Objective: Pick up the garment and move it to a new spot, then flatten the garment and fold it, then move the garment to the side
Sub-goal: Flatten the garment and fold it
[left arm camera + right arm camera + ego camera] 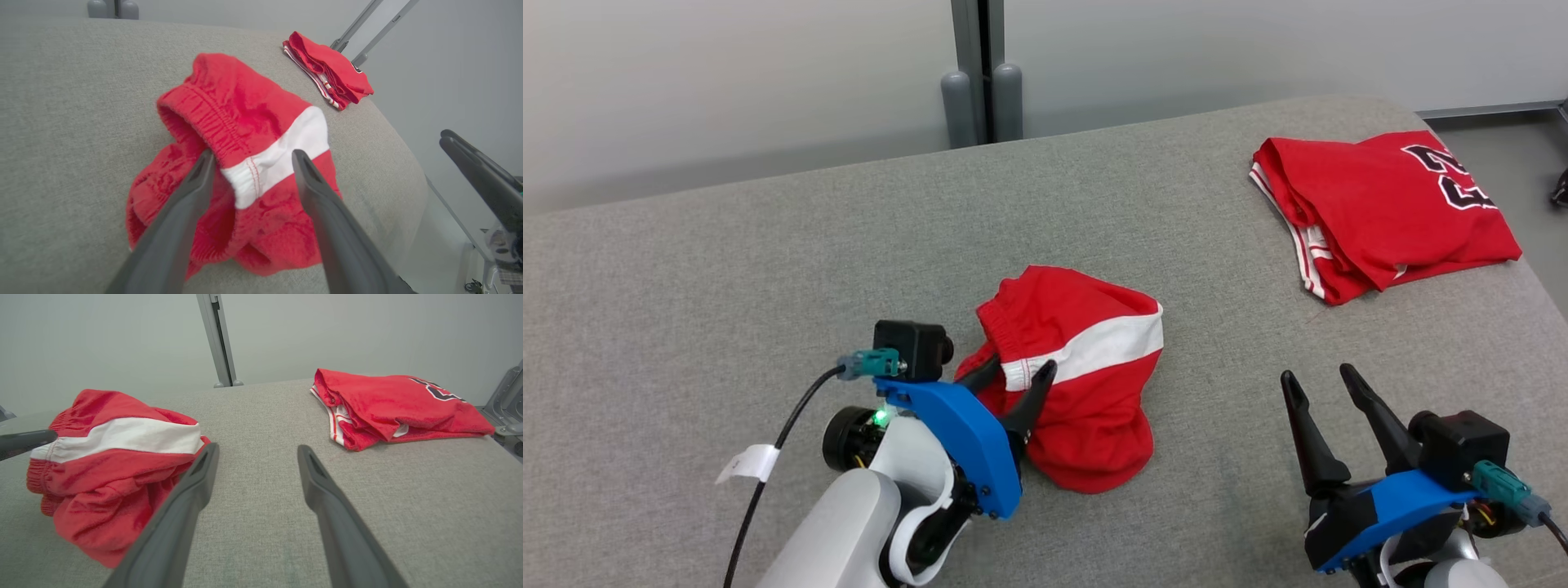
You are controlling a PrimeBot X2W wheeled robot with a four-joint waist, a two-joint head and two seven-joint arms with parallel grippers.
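Two red garments lie on our grey table (pixel 768 269). We see the crumpled shorts (pixel 1086 384), red with a white stripe, well apart from the folded jersey (pixel 1380 204), nearer to us and off to its left. Our left gripper (pixel 1021 367) sits at the side of the shorts farthest from the jersey. Its fingers are spread wide on either side of the stripe's end at the waistband, pinching nothing. Our right gripper (pixel 1317 374) hangs over bare table, nearer to us than the jersey and apart from it, fingers likewise spread and holding nothing.
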